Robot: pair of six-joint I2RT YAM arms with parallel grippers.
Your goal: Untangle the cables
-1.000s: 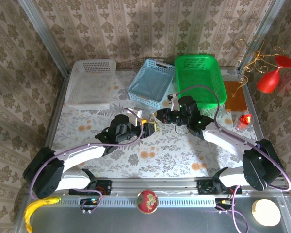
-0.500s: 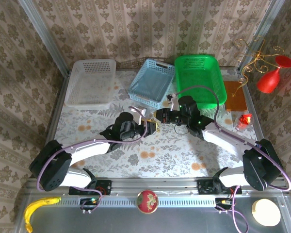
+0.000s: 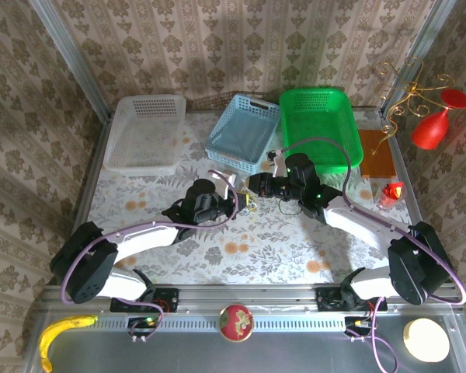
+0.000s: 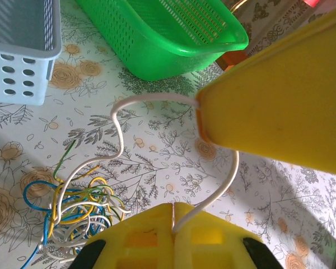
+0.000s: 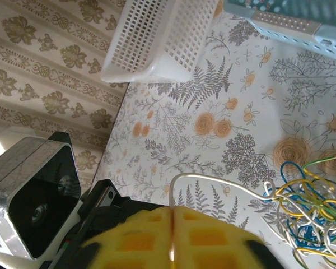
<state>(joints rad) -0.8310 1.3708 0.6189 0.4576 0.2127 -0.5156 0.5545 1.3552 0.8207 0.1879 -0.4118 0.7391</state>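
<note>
1. In the top view the left gripper (image 3: 238,203) and the right gripper (image 3: 254,186) meet near the middle of the floral table (image 3: 295,249). The right one sits at about 1 o'clock from the left.
2. The cables (image 3: 249,205) lie just beside both sets of fingertips there, too small to tell strand from strand.
3. In the left wrist view the left gripper (image 4: 173,212) is clenched, its yellow pads pressed together on a white strand (image 4: 157,97). The strand leaves the seam and curves up toward 2 o'clock, behind the right gripper's yellow finger (image 4: 280,106).
4. From that finger's tip the strand loops toward 9 o'clock, then drops into the tangle of blue, yellow, green and white cables (image 4: 78,207) on the table at 8 o'clock.
5. A green basket (image 4: 157,33) stands at 12 o'clock and a blue basket (image 4: 17,50) at 10 o'clock.
6. In the right wrist view the right gripper (image 5: 172,218) is open just a crack around the white strand (image 5: 224,178), which runs to the tangle (image 5: 308,207) at 4 o'clock.
7. A white basket (image 5: 162,39) stands at 12 o'clock.
</note>
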